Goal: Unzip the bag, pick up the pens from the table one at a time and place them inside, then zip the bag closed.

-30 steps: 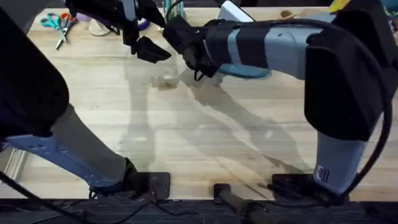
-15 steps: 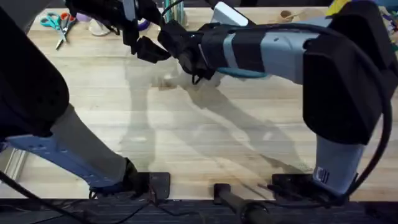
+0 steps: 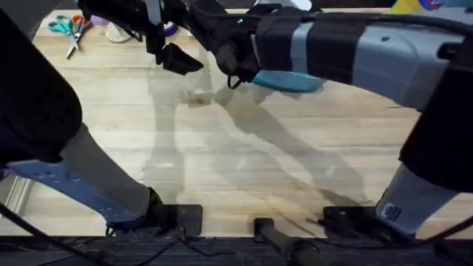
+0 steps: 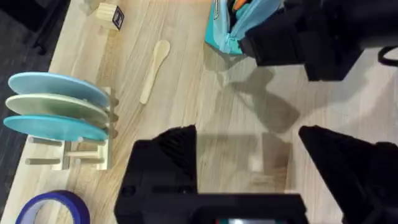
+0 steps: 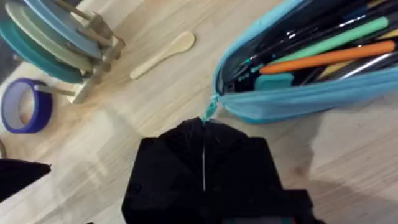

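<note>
The teal bag (image 5: 292, 102) lies on the table (image 3: 244, 155) with its zipper open at the end nearest my right gripper (image 5: 204, 127). That gripper is shut on the small teal zipper pull (image 5: 209, 111). Inside the bag lie an orange pen (image 5: 323, 56), a green one and some dark ones. In the overhead view the bag (image 3: 290, 80) shows under the right arm, just behind the right gripper (image 3: 230, 65). My left gripper (image 4: 249, 146) hangs open above bare table a short way left of the bag (image 4: 227, 28), nothing between its fingers.
A wooden rack of blue and green plates (image 4: 62, 109) stands at the far edge, with a wooden spoon (image 4: 155, 65) and a purple tape roll (image 4: 46, 208) nearby. Teal-and-red-handled scissors (image 3: 70, 29) lie at the far left. The near half of the table is bare.
The right arm has risen closer to the camera and its gripper has shifted slightly toward the far edge, still at the bag's end. The left arm has stayed put.
</note>
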